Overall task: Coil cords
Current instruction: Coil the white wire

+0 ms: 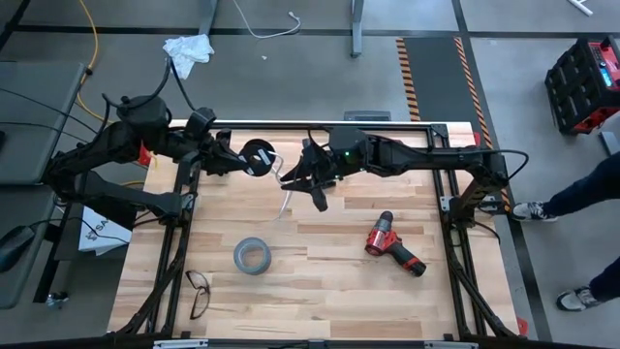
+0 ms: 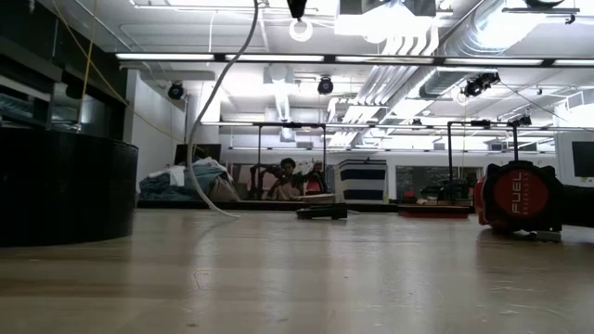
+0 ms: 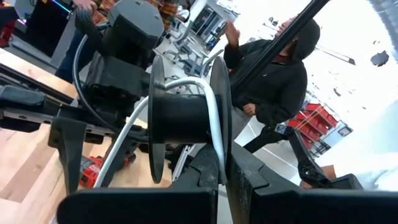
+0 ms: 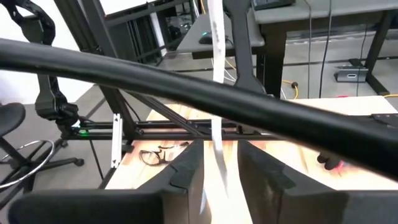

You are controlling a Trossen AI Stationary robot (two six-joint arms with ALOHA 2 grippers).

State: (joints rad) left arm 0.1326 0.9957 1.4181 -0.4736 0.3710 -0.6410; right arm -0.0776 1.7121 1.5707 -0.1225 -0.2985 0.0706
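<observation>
- Spool point(image 1: 257, 155) held up over the table's point(image 1: 339, 291) left half, at the tip of the left gripper point(image 1: 235, 160).
- Cord point(image 1: 283, 189) running from the spool down to the tabletop, between the 2 fingers of the right gripper point(image 1: 308, 184).
- Right gripper just right of the spool.
- Tape roll point(image 1: 251, 255) near the table's middle, nearer the front than the spool.
- Eyeglasses point(image 1: 199, 291) left of the tape roll, at the front-left.
- Drill point(image 1: 392, 247) right of the tape roll.
</observation>
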